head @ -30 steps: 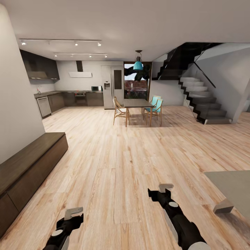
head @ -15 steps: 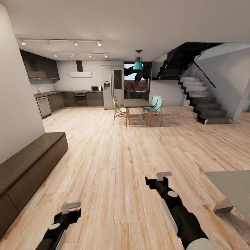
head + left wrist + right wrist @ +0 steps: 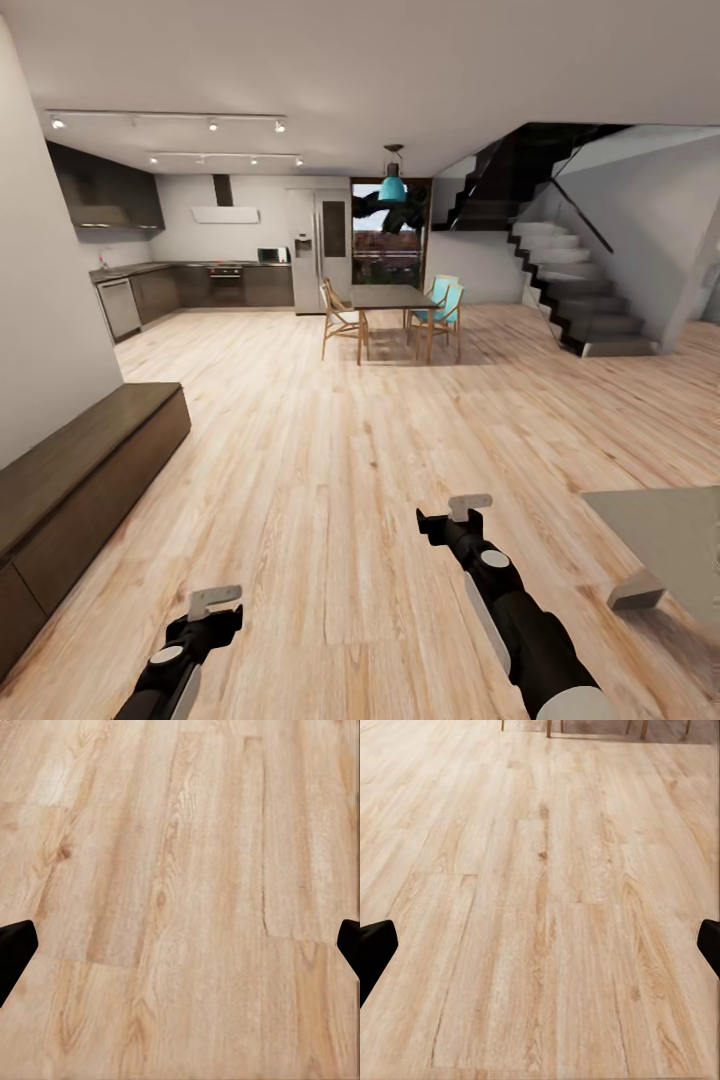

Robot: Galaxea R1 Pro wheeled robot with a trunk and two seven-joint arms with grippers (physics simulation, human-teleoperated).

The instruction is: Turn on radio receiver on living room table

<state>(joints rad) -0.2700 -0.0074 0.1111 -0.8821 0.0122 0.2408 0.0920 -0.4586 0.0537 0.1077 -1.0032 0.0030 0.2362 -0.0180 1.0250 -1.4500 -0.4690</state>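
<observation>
The radio receiver cannot be made out anywhere here; the nearest thing to it is a corner of the table [image 3: 668, 535], a low grey slab with a smooth, faintly glossy top and a short blocky leg, cut off by the right edge of the head view, low down. By that evidence the task looks to be at its approach stage: nothing has been switched on, and what remains is to bring the table fully into view, find the radio on it and press or turn its control.

The right gripper [image 3: 455, 513] reaches forward in the lower middle of the head view, over bare floor near the table corner, and the left gripper [image 3: 213, 603] hangs lower, toward the lower left. In each wrist view the dark fingertips [image 3: 13, 952] sit at opposite edges of the picture with only floor between them, so both sets of fingers are spread wide and carry nothing (the right pair [image 3: 375, 949] likewise).

The floor [image 3: 330, 420] is pale wood planking with strong grain and visible knots, matt rather than shiny. A long dark-brown bench [image 3: 85, 470] with flat, square-edged faces runs along the left wall. At the centre far back stand a dark dining table [image 3: 392, 297] with wooden and turquoise chairs, a teal pendant lamp [image 3: 392, 187] above it, dark kitchen cabinets at the upper left, and a black-and-grey staircase [image 3: 575, 290] at the upper right.
</observation>
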